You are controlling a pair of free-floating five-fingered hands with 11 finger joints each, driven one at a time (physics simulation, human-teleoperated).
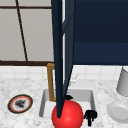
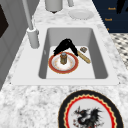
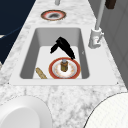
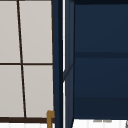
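Sink station, as you find it:

- Your left hand [image 2: 65,46] sits low inside the sink [image 2: 98,52], over the red-rimmed plate [image 2: 53,65]. Its fingers are straight and spread, pointing down toward the plate and gripping nothing: a released hand. You cannot tell whether the fingertips touch the plate.
- A small brown jar [image 2: 63,58] stands upright at the middle of that plate, just under the hand and apart from it. The right side view shows the same stack: hand [image 3: 62,47] above, jar [image 3: 64,65] below, plate [image 3: 75,71] on the basin floor.
- A wooden tool [image 2: 83,56] lies flat on the basin floor at the near side of the plate, just beside its rim.
- Your right hand [image 1: 90,116] hangs in the air at the near right corner of the sink, well apart from the jar. You cannot tell its state.
- In the front view a red round shape [image 1: 67,115] covers the near middle part of the basin, with the left hand [image 1: 68,97] peeking out just above it.
- The tap [image 2: 32,37] stands at the far edge of the sink.
- On the worktop [image 2: 30,100], a dragon-patterned plate [image 1: 20,103] lies left of the sink; a white plate [image 1: 118,112] and a grey canister [image 1: 123,82] sit to the right.
- A dark blue cabinet door [image 1: 58,50] stands open above the sink.
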